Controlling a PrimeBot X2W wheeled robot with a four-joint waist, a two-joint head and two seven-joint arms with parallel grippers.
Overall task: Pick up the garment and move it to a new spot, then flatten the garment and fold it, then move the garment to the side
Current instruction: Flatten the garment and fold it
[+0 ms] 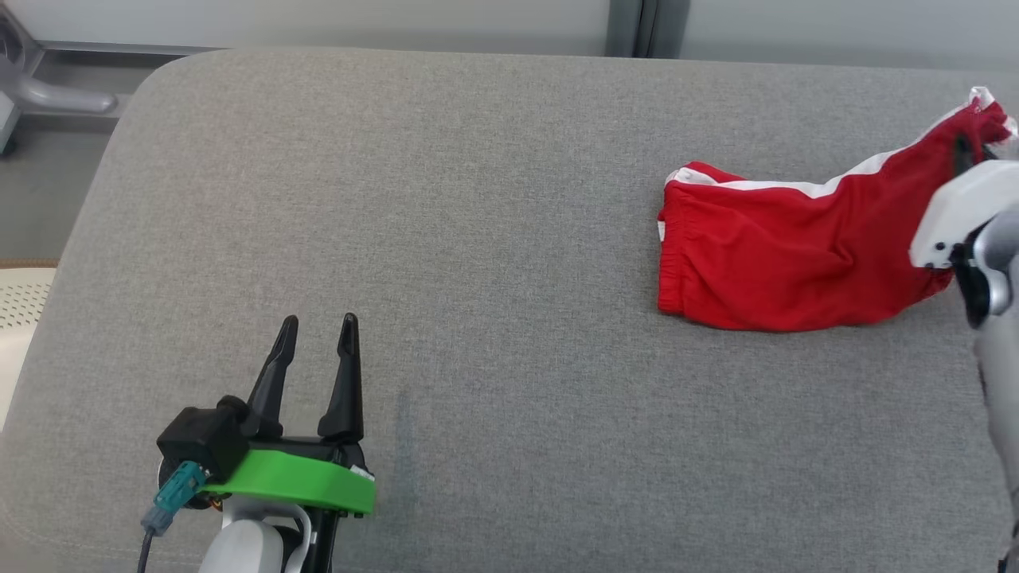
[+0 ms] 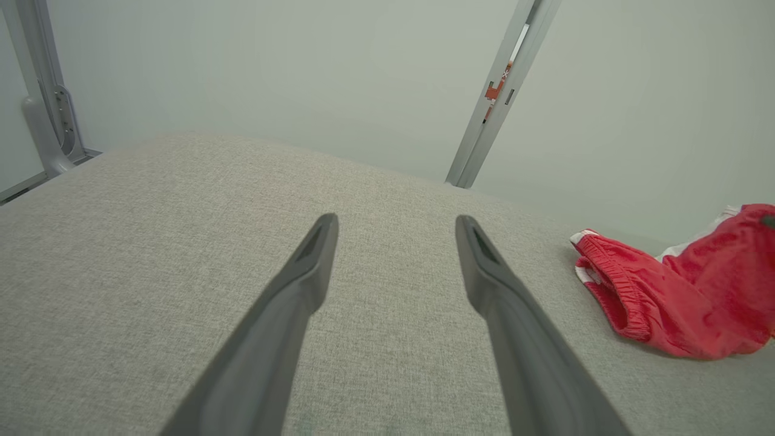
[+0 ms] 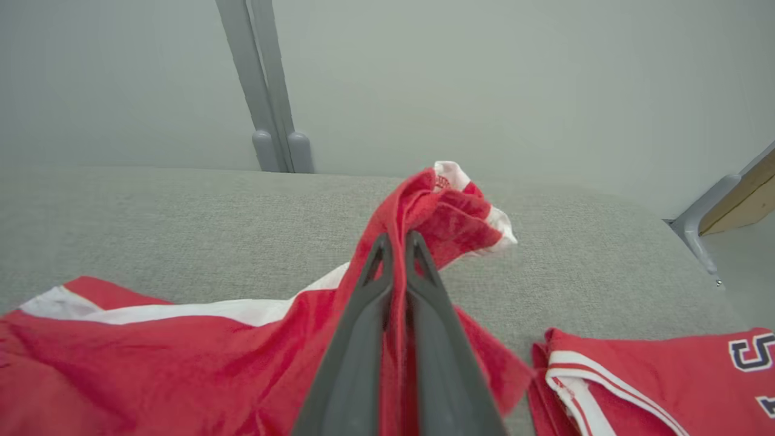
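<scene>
Grey fabric cushion point(image 1: 478, 239) before a pale wall point(image 2: 242, 60).
A folded red jersey point(image 3: 654, 381) lies on the cushion; a grey metal post point(image 2: 490, 103) stands beyond.

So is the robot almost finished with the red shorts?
Yes, nearly. Done: the right pincer is shut on one end of the red shorts. In hand: that end is raised while the rest lies folded on the grey cushion, so the fold is well under way. Left: finishing this fold and setting aside. The left pincer is open, apart from the shorts.

Cushion point(image 1: 478, 239) free to pass L & ctr; red garment point(image 1: 780, 263) blocks R side
</scene>
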